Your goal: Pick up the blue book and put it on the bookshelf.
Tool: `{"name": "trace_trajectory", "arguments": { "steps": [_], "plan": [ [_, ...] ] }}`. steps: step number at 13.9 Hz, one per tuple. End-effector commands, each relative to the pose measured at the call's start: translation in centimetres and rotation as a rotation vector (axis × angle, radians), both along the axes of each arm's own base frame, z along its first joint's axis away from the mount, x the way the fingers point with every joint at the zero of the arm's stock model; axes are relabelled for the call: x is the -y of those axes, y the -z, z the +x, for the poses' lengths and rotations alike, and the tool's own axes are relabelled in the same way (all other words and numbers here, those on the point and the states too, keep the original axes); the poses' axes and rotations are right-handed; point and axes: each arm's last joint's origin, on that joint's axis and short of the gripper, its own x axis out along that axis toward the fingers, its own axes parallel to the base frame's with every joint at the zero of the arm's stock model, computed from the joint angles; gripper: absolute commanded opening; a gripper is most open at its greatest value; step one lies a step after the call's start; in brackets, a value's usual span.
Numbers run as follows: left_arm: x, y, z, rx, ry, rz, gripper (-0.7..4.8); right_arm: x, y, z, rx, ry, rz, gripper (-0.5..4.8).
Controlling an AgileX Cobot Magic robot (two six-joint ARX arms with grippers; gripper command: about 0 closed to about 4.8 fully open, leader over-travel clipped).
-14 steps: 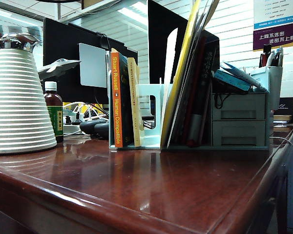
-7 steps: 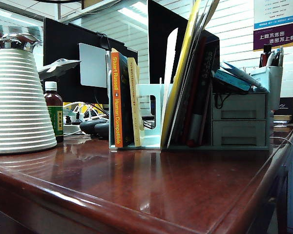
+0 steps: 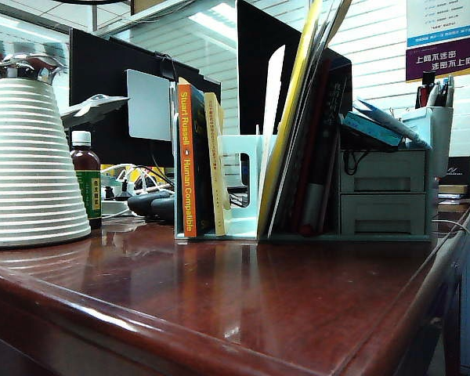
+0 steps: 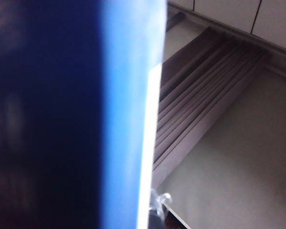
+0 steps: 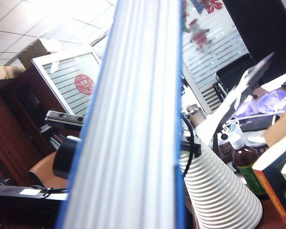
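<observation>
Neither gripper showed its fingers; at least one held up the blue book, but whether one or both clamped it could not be told. The blue book (image 4: 86, 114) filled much of the left wrist view at close range, and its pale page edges (image 5: 133, 124) rose through the right wrist view. Beyond lay the glossy red-brown desk (image 3: 243, 305), bearing the mint-green bookshelf (image 3: 236, 188), a ribbed white cone (image 3: 27, 172) and a monitor (image 3: 113, 94).

The orange spine (image 3: 186, 160) of a book standing in the bookshelf (image 3: 239, 188) read "Stuart Russell Human Compatible". A purple wall sign (image 3: 445, 56) carried Chinese characters reading "上网不涉密 涉密不上网".
</observation>
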Motion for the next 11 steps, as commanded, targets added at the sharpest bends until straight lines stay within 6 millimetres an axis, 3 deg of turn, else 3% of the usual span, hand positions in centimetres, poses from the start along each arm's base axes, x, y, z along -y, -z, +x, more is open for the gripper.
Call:
{"name": "trace_trajectory", "arguments": {
  "steps": [1, 2, 3, 6, 11],
  "plan": [
    [-0.2, -1.1, -0.9, 0.097, 0.015, -0.019, 1.98, 0.2, -0.8, -0.2, 0.073, 0.024, 0.025, -0.02],
    [-0.1, -1.1, -0.9, 0.168, -0.006, 0.009, 3.77, 0.2, -0.8, -0.2, 0.075, 0.024, 0.026, -0.02],
    [-0.1, -1.0, -1.0, 0.249, -0.011, 0.05, 4.39, 0.2, -1.0, -0.4, 0.085, 0.025, 0.031, -0.02],
    [-0.7, -0.7, -0.8, 0.426, -0.031, 0.139, 4.39, 0.9, -1.9, -1.5, 0.143, 0.049, 0.065, -0.02],
    [-3.7, -0.7, 0.6, 0.615, -0.174, 0.208, 4.33, 2.8, -3.8, -4.1, 0.22, 0.194, 0.177, -0.02]
  ]
}}
